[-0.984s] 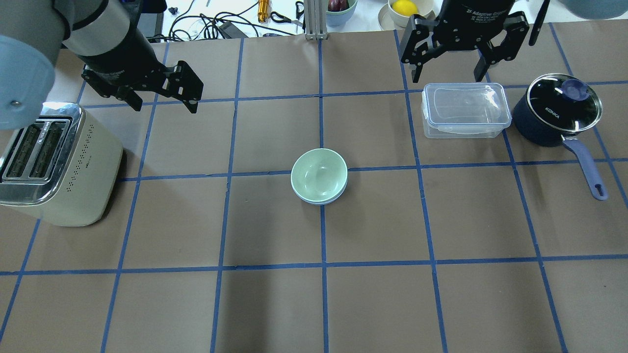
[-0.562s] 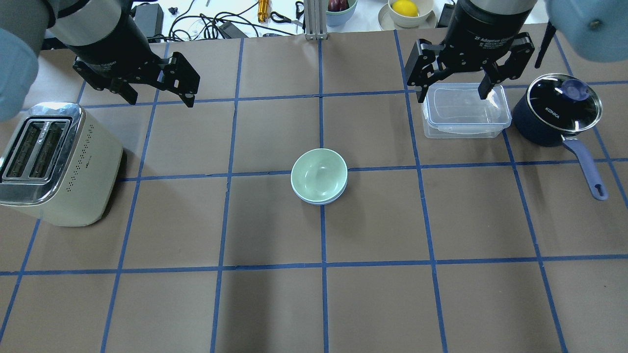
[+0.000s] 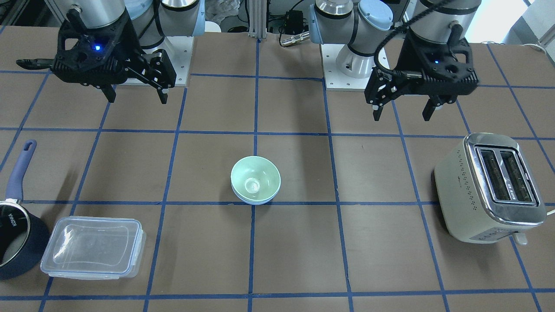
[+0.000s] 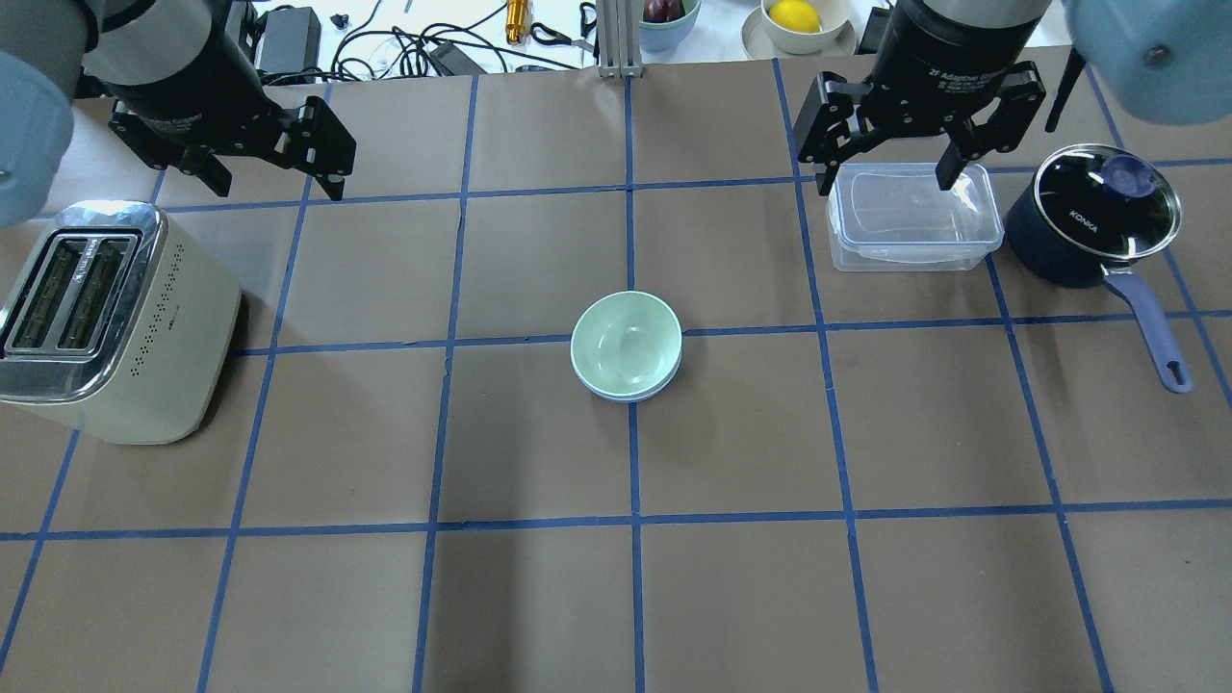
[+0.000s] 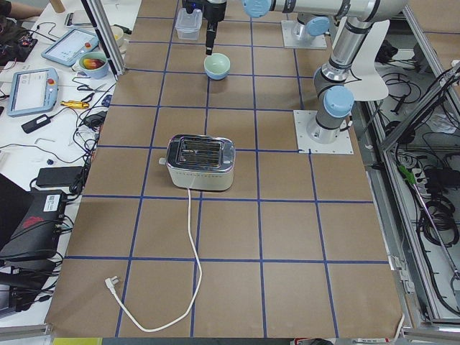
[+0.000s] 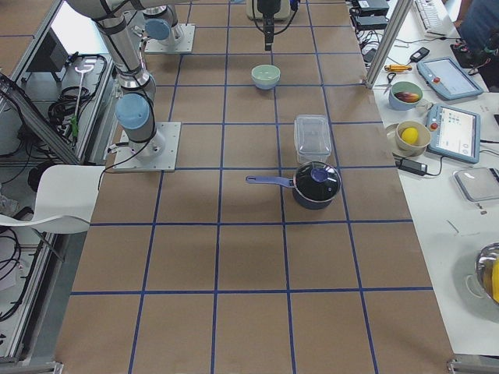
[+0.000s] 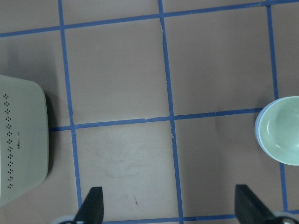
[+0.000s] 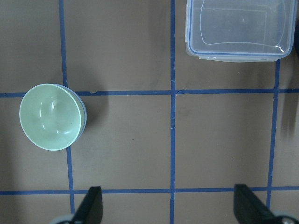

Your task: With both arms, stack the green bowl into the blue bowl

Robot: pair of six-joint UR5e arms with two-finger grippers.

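The green bowl (image 4: 626, 339) sits nested inside the blue bowl (image 4: 630, 395) at the table's middle; only the blue bowl's rim shows beneath it. Both also show in the front view, the green bowl (image 3: 255, 175) inside the blue bowl (image 3: 256, 200), and in the wrist views, where the green bowl (image 8: 50, 115) lies at the left and the green bowl (image 7: 281, 130) at the right edge. My left gripper (image 4: 269, 178) is open and empty, high at the far left. My right gripper (image 4: 885, 178) is open and empty, high between the bowls and the clear container.
A cream toaster (image 4: 106, 322) stands at the left. A clear lidded container (image 4: 912, 217) and a dark blue saucepan (image 4: 1097, 217) with a glass lid stand at the far right. Cables and bowls of fruit (image 4: 794, 19) lie beyond the far edge.
Both arms have drawn back: the left gripper moved left and away from the bowls, the right gripper shifted slightly. The bowls have not moved.
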